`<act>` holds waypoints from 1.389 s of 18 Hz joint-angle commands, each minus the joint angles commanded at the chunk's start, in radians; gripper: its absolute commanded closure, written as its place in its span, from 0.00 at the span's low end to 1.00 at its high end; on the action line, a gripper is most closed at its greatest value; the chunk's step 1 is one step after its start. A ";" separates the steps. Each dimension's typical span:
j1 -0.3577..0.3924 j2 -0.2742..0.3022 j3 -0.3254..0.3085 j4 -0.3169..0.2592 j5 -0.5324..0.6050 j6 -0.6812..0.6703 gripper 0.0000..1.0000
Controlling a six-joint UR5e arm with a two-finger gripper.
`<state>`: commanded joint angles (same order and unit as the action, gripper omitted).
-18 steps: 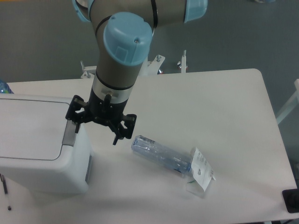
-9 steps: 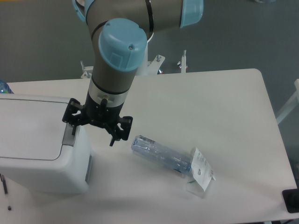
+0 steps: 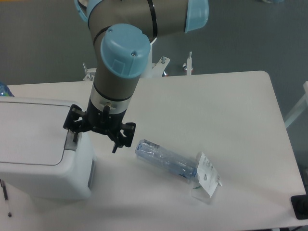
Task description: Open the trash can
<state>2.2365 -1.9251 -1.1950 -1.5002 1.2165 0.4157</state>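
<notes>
Sitting nearest, at the table's (image 3: 231, 120) front left corner: the trash can (image 3: 41, 159), white and boxy, flat lid lying shut, grey push-button strip (image 3: 72, 139) running along the lid's right edge. Lying further right on the tabletop, well apart from the bin: a clear bottle (image 3: 166, 159) on its side, a small labelled packet (image 3: 207, 178) touching its right end.

Hanging just above the bin's right edge: the gripper (image 3: 94, 139), black fingers spread apart and gripping nothing, left fingertip (image 3: 73, 136) hovering over or touching the grey strip (contact not discernible), right fingertip (image 3: 115, 147) pointing down beside the bin wall toward the table. Rising behind it: the grey wrist with a light-blue cap (image 3: 125, 50), leaning up and back toward the table's far edge.

Compared with half a second ago: sitting slightly lower and a touch further left, fingers spread as before; bin lid, bottle and packet lying unchanged.
</notes>
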 joint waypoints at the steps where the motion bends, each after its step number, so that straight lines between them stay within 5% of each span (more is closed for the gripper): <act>1: 0.000 0.000 -0.002 0.000 0.000 0.000 0.00; 18: 0.000 0.006 0.005 0.005 0.002 0.006 0.00; 25: 0.003 0.000 -0.005 0.147 0.055 0.015 0.00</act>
<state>2.2396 -1.9252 -1.1995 -1.3531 1.2713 0.4310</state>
